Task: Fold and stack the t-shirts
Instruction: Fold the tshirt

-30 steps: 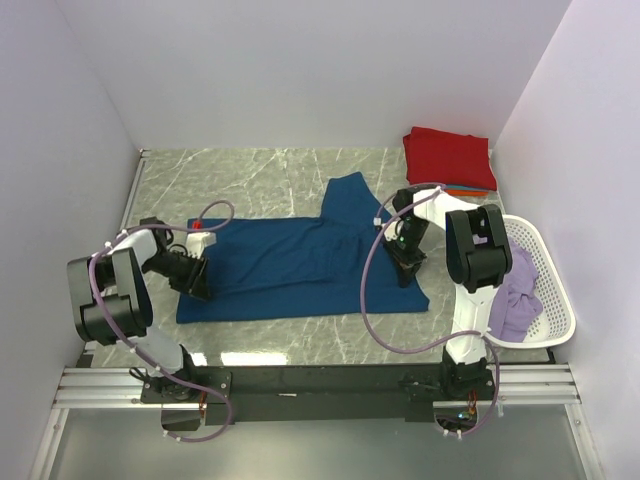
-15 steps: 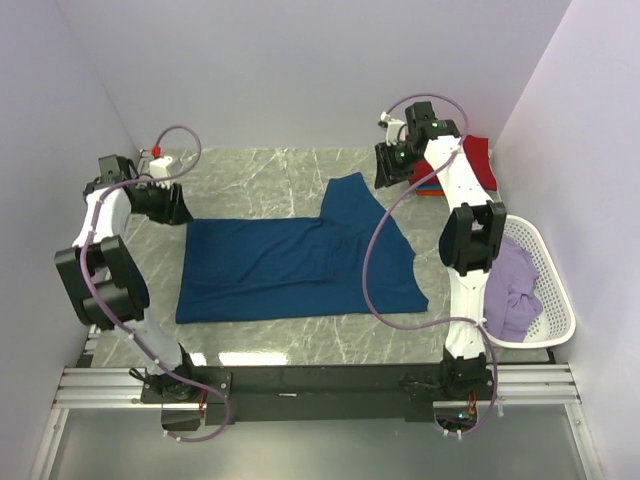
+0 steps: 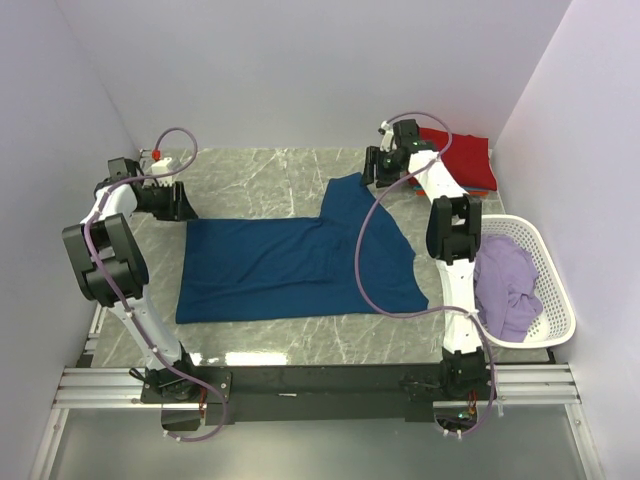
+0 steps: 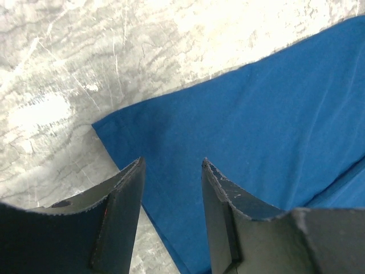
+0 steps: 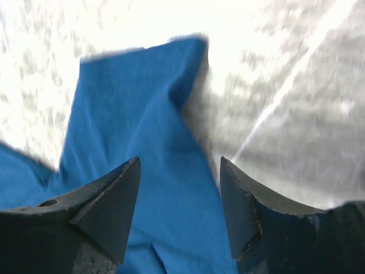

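Observation:
A blue t-shirt [image 3: 290,265] lies spread on the marble table, one sleeve pointing toward the back. My left gripper [image 3: 178,203] hovers open over the shirt's back left corner [image 4: 122,123], nothing between its fingers [image 4: 228,200]. My right gripper [image 3: 372,172] is open above the tip of the far sleeve [image 5: 154,91], its fingers [image 5: 114,194] straddling the sleeve's right edge without holding it. A folded red t-shirt [image 3: 455,157] rests at the back right. A lilac t-shirt [image 3: 505,290] lies crumpled in the white basket [image 3: 555,300].
The white laundry basket stands at the right edge of the table. White walls close in the table at the back and both sides. Bare marble [image 3: 260,170] shows behind the blue shirt and along the front edge.
Both arms swung from the shirt's sides up to the back of the table. The left gripper now sits at the back left corner, the right one at the far sleeve tip.

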You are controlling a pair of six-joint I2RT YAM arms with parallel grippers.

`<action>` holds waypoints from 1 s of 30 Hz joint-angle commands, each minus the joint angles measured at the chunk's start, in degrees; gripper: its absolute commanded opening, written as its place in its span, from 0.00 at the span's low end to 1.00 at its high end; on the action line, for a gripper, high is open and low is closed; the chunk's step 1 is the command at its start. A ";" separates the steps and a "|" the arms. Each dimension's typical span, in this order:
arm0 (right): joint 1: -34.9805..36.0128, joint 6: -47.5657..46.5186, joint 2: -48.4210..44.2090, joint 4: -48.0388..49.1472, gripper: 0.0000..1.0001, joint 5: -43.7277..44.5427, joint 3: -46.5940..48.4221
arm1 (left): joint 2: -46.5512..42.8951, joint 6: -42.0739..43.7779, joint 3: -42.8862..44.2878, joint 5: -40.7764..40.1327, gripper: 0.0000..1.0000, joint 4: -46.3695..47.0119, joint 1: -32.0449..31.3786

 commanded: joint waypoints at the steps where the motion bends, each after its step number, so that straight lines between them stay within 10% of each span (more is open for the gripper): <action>1: -0.10 7.10 2.31 6.41 0.65 0.68 5.93 | 0.40 -1.04 1.29 0.91 0.50 2.35 0.09; 6: 0.08 11.58 1.53 15.09 0.78 -0.55 1.21 | 1.80 -1.30 1.28 0.73 0.50 2.09 0.18; 22: 0.08 23.02 5.22 19.07 0.69 -5.21 -3.02 | 4.27 -4.99 3.04 -3.57 0.51 4.28 0.53; 25: 0.08 22.50 5.13 19.51 0.58 -7.31 -2.94 | 5.58 -5.61 4.18 -4.54 0.51 3.41 0.53; 30: -0.62 23.02 3.64 23.01 0.05 -16.35 -4.25 | 6.90 -7.81 6.20 0.11 0.51 4.28 2.11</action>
